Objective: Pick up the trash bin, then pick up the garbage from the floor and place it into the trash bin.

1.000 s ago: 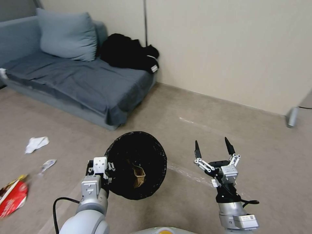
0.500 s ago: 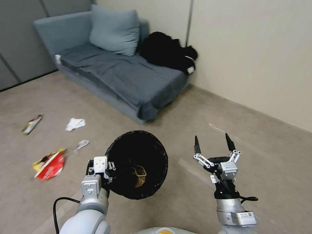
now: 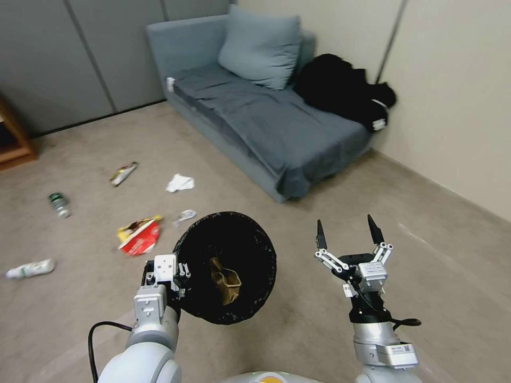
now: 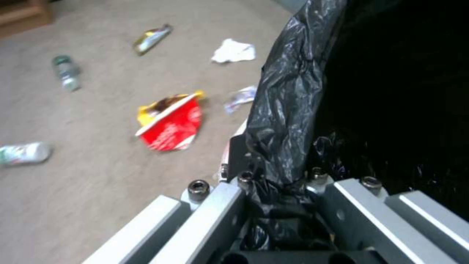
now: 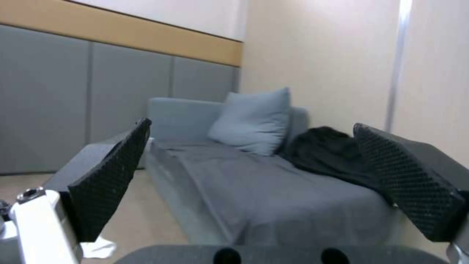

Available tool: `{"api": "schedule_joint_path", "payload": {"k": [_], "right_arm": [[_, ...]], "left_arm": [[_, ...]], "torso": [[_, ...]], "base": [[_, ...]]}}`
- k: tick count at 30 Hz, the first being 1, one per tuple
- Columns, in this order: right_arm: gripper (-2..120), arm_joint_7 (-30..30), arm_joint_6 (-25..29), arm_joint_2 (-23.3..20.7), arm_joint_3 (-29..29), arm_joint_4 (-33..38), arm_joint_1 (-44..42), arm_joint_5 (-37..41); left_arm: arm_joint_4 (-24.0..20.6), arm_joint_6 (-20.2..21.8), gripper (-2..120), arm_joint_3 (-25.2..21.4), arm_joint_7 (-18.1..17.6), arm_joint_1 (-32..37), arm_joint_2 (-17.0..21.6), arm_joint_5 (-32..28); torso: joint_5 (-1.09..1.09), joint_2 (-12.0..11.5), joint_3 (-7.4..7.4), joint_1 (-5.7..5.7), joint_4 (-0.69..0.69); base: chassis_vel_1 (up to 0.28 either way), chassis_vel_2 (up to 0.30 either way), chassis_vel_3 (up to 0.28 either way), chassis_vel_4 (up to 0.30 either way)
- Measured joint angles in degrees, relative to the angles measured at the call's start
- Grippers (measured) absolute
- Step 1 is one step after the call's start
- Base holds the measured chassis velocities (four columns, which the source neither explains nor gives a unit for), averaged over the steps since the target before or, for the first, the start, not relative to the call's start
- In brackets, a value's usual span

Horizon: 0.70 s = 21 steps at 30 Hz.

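Observation:
My left gripper (image 3: 179,272) is shut on the rim of the trash bin (image 3: 226,266), whose black liner (image 4: 288,102) bunches between the jaws. The bin hangs above the floor (image 3: 96,213), its mouth tilted toward me, with a crumpled brown paper bag (image 3: 224,280) inside. Left of the bin, garbage lies scattered: a red-and-yellow wrapper (image 3: 139,238), a foil wrapper (image 3: 184,215), a white tissue (image 3: 180,183), another wrapper (image 3: 123,173) and two bottles (image 3: 58,204) (image 3: 31,268). My right gripper (image 3: 347,233) is open and empty, held up to the right of the bin.
A grey sofa (image 3: 266,117) with a cushion (image 3: 261,48) and black clothes (image 3: 340,90) stands against the far wall. Wooden furniture (image 3: 13,143) sits at the far left. Bare carpet stretches between me and the litter.
The camera has swung to the left, so the sofa sits further right in view and more litter shows. Both arms keep the same pose, with the bin still held.

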Motion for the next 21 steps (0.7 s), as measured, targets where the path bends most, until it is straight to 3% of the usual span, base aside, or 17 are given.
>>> {"api": "schedule_joint_path", "payload": {"k": [21], "right_arm": [[100,0.9,-0.1,-0.1,-0.4,0.0,-0.5,-0.4]], "left_arm": [[-0.6,-0.1,0,0.3,-0.3,0.5,0.2,0.3]], "torso": [[0.00,0.0,0.00,0.00,0.01]], "base": [[0.125,0.121,0.131,0.129]]}}
